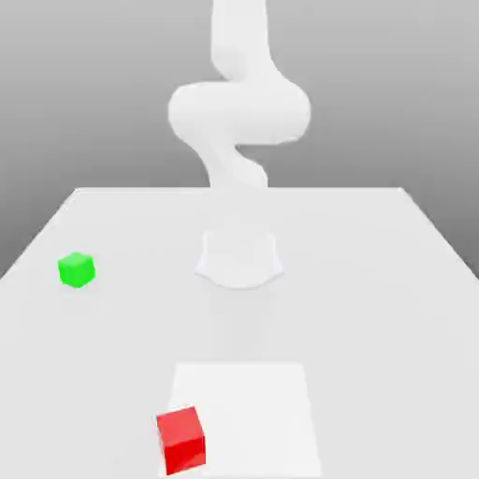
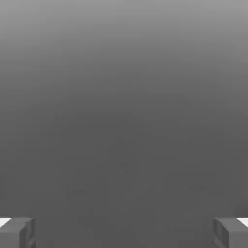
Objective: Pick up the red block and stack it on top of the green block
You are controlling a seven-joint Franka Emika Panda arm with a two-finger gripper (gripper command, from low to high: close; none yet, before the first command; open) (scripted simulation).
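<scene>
Blocks apart on the table, gripper empty.

We record the red block (image 1: 181, 440) at the exterior view's lower left of centre, on the corner of a pale square patch (image 1: 253, 412). The green block (image 1: 77, 269) sits well apart at middle left on the table (image 1: 374, 281). In the hand view the gripper (image 2: 124, 232) has its jaws wide apart, holding nothing.

The red block (image 1: 181, 440) is a small, plain, bright red cube resting flat on my counter (image 1: 393, 281), at the near edge of the exterior view, slightly left of centre. The green block (image 1: 77, 269), a matching bright green cube, sits well apart from it, farther back toward that view's left.
</scene>
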